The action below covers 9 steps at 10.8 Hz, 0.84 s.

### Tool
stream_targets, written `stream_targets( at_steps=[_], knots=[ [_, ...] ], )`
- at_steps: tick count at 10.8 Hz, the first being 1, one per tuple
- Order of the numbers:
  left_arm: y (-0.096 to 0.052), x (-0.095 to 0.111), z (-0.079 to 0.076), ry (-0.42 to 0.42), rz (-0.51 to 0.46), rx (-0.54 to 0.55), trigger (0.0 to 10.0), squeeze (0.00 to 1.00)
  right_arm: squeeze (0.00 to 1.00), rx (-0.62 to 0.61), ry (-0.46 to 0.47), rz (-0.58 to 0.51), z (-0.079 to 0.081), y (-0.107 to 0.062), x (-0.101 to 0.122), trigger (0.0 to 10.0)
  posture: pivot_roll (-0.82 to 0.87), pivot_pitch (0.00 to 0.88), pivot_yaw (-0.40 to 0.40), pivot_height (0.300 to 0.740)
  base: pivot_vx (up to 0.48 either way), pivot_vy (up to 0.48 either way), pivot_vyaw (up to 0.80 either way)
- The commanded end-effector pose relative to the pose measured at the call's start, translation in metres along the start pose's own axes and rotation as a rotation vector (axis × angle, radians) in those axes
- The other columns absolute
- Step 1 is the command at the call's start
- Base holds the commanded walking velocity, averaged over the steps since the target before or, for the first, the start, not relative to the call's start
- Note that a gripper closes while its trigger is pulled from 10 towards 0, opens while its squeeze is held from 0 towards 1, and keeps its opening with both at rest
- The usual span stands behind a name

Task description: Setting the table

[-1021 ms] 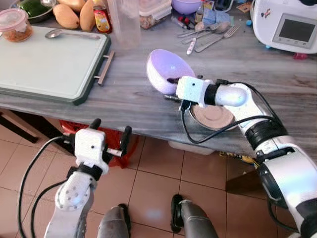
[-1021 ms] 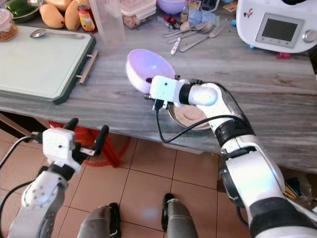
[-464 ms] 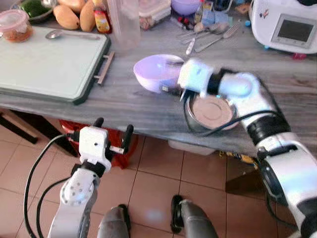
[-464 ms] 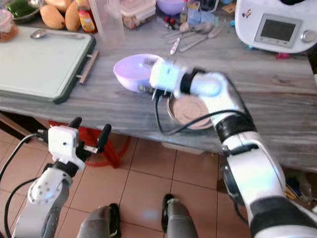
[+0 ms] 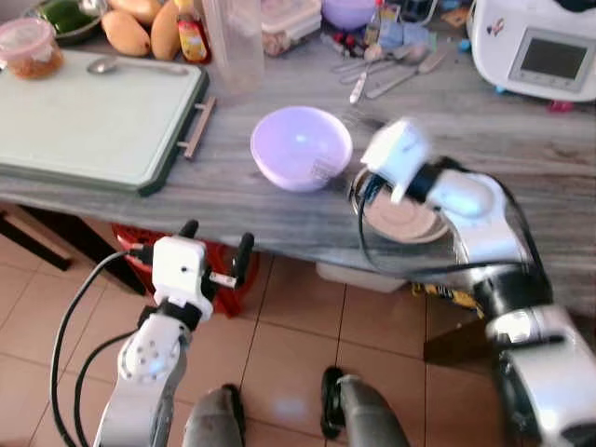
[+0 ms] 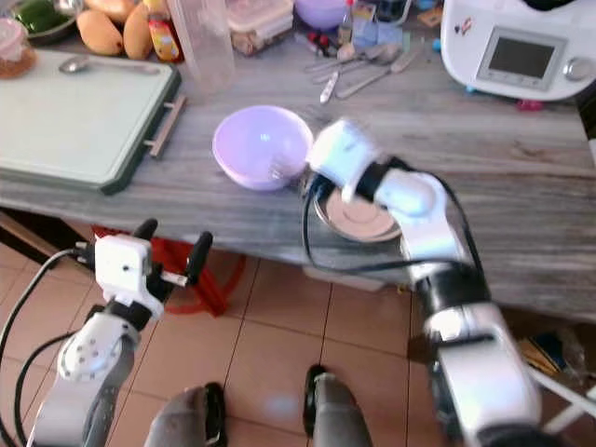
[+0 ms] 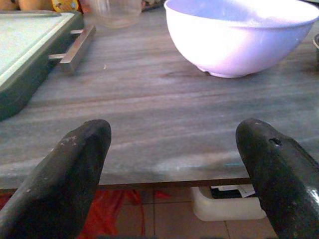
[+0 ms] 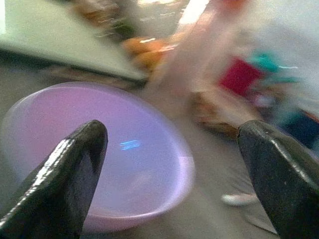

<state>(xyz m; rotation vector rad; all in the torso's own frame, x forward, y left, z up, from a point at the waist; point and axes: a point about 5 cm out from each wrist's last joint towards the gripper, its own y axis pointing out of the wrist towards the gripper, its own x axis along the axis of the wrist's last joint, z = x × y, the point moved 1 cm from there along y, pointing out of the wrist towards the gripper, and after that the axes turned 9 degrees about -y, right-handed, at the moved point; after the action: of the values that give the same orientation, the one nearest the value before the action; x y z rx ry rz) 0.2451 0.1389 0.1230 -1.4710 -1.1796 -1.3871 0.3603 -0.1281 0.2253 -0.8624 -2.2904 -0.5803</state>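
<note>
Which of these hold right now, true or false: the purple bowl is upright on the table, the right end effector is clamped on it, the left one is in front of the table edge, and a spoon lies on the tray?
1. The purple bowl sits upright on the table. True.
2. The right end effector is clamped on the bowl. False: its fingers are spread open, off the bowl.
3. The left end effector is open, in front of the table's front edge. True.
4. A spoon lies on the floor. False: it lies on the green tray.
</note>
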Motion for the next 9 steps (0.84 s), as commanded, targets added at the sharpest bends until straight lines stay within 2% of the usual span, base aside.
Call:
stream_targets(
  at_steps=[1,2,4,5,6,7,9],
  knots=[
    [-0.002,-0.003,0.001,0.0,0.013,-0.001,10.0,0.0,1.0,-0.14,0.0,0.024,-0.009,-0.006,0.003,10.0,0.01,0.198,-0.012,0.74,0.0,0.0,0.0],
    [0.0,-0.003,0.002,0.002,0.012,-0.005,10.0,0.0,1.0,-0.287,-0.005,0.069,-0.012,-0.016,0.001,10.0,0.01,0.198,-0.008,0.74,0.0,0.0,0.0],
    [0.0,-0.003,0.002,0.002,0.013,-0.007,10.0,0.0,1.0,-0.44,0.02,0.158,-0.017,-0.029,-0.007,10.0,0.0,0.199,-0.007,0.74,0.0,0.0,0.0],
    [-0.001,-0.004,0.001,0.0,0.015,-0.011,10.0,0.0,1.0,-0.451,0.042,0.253,-0.01,-0.037,-0.019,10.0,-0.01,0.198,-0.009,0.74,0.0,0.0,0.0],
    [-0.001,-0.004,0.001,-0.001,0.015,-0.012,10.0,0.0,1.0,-0.459,0.063,0.284,-0.008,-0.039,-0.023,10.0,-0.01,0.198,-0.009,0.74,0.0,0.0,0.0],
    [0.0,-0.004,0.0,-0.004,0.014,-0.01,10.0,0.0,1.0,-0.489,0.137,0.374,-0.001,-0.045,-0.033,10.0,0.0,0.195,-0.014,0.74,0.0,0.0,0.0],
    [0.0,-0.004,0.001,-0.004,0.014,-0.006,10.0,0.0,1.0,-0.487,0.211,0.447,0.012,-0.048,-0.038,10.0,0.0,0.195,-0.013,0.74,0.0,0.0,0.0]
  ],
)
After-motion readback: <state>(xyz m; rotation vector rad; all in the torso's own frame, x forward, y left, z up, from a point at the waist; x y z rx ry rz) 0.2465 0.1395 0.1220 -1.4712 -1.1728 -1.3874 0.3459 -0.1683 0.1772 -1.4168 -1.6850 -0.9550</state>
